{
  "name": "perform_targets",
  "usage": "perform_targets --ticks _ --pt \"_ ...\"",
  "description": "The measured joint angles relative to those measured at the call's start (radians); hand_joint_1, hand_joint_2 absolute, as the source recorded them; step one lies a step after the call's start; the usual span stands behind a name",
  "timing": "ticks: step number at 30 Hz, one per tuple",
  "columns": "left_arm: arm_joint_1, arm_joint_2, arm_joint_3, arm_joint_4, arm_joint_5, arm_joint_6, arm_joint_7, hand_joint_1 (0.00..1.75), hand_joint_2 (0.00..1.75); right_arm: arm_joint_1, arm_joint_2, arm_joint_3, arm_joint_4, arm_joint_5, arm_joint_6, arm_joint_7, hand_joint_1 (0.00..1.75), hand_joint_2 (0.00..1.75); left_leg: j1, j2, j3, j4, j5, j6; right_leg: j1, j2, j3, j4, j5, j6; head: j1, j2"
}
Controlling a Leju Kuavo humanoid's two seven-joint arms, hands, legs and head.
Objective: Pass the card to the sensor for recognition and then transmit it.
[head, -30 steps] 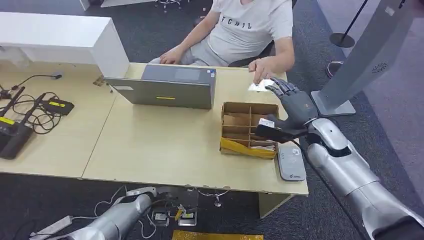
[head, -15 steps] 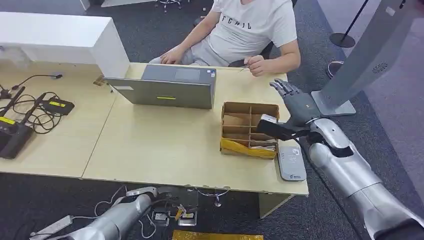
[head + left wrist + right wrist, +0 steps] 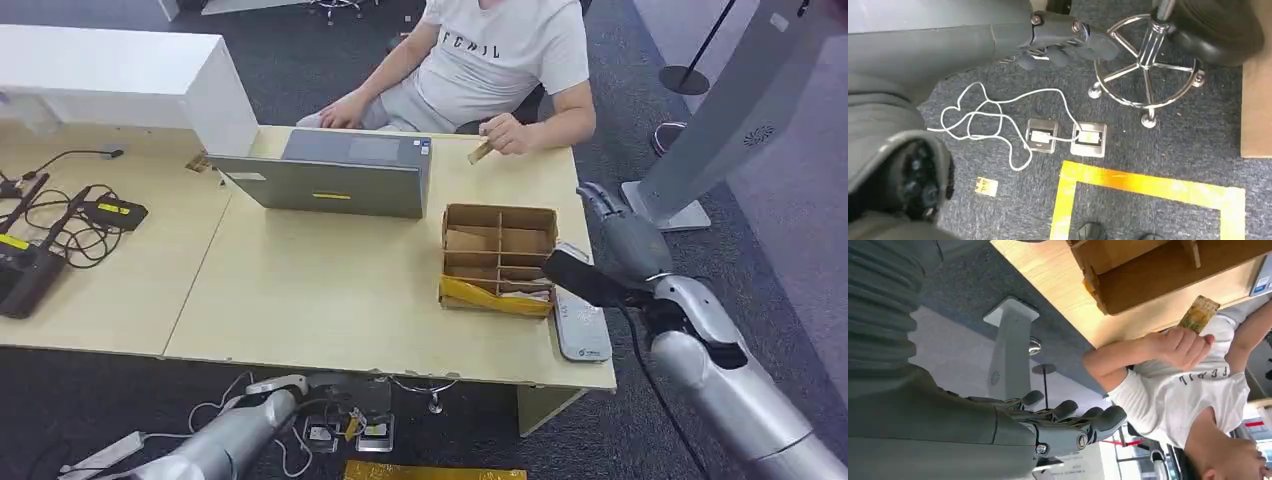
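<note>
Gold card is sitting in the person's hand, beyond the robot's empty, spread right hand; handover looks finished.

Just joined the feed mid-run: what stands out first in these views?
The person seated at the table's far side holds the card up in one hand, above the far edge. The robot's right hand hangs open and empty off the table's right end, beside the divided cardboard box and the grey card reader. An open grey laptop lies mid-table.
</note>
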Motion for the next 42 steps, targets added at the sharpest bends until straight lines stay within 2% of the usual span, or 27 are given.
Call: perform_targets --ticks 10,16,19,21,29,42 --pt "0.017 0.031 0.004 0.0 0.008 0.021 0.0 0.0 0.0 0.086 0.0 -0.01 -0.129 0.064 -0.001 0.008 0.0 1.75 0.0 0.0 0.0 0.0 0.0 0.0 0.0 0.0 0.0 0.0 0.0 0.0 0.0 0.0" --pt "0.018 0.036 0.005 0.0 0.003 0.02 0.002 0.0 0.0 0.128 0.004 0.004 -0.137 0.25 -0.126 -0.005 0.0 1.75 0.0 0.0 -0.001 0.0 0.0 0.0 0.0 0.0 0.0 0.0 0.0 0.0 0.0 0.0" --pt "0.018 0.037 0.005 0.0 0.003 0.02 0.002 0.0 0.0 0.135 0.015 0.017 -0.118 0.365 -0.159 -0.027 0.0 1.75 0.0 0.0 -0.001 0.0 0.0 0.0 0.0 0.0 0.0 0.0 0.0 0.0 0.0 0.0" --pt "0.018 0.038 0.005 -0.001 0.003 0.02 0.002 0.0 0.0 0.134 0.028 0.024 -0.102 0.398 -0.17 -0.034 0.0 1.75 0.0 0.0 -0.001 0.0 0.0 0.0 0.0 0.0 0.0 0.0 0.0 0.0 0.0 0.0" --pt "0.018 0.042 0.005 -0.001 0.005 0.02 0.002 0.0 0.0 0.122 0.08 0.045 -0.032 0.452 -0.176 -0.055 0.0 1.75 0.001 0.0 -0.001 0.0 0.0 0.0 0.001 0.0 0.0 0.0 0.0 0.0 0.0 0.0" --pt "0.018 0.047 0.007 0.0 0.005 0.018 0.003 0.0 0.0 0.097 0.152 0.076 0.077 0.452 -0.187 -0.058 0.0 1.75 0.001 0.0 -0.001 0.0 0.0 0.0 0.001 0.0 0.0 0.0 0.0 0.0 0.0 0.0"
